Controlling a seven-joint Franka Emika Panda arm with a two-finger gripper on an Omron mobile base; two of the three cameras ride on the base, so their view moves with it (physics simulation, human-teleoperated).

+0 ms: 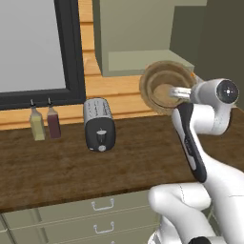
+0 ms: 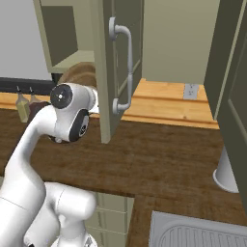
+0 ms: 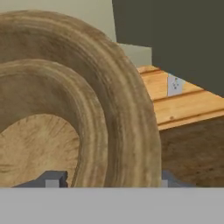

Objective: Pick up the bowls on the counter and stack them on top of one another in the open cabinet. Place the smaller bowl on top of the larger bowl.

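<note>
You see the round tan wooden bowl (image 3: 109,100) cut off at the hand view's left edge. The olive-grey cabinet door (image 2: 116,62) hides part of it from the right.

- Bowl (image 1: 164,86): tan-brown wood, ringed grain (paler, streaked centre).
- Counter (image 1: 71,162): dark-brown planks.
- Cabinet (image 1: 128,35): plain olive-grey.
- Toaster (image 1: 99,125): silver-grey, dark front.
- Bottles (image 1: 45,124): one yellowish, one dark red.

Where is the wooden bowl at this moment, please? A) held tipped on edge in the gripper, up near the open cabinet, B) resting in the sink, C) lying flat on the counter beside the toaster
A: the wooden bowl is tipped on edge in the gripper, above the counter, just below the open cabinet.
</note>
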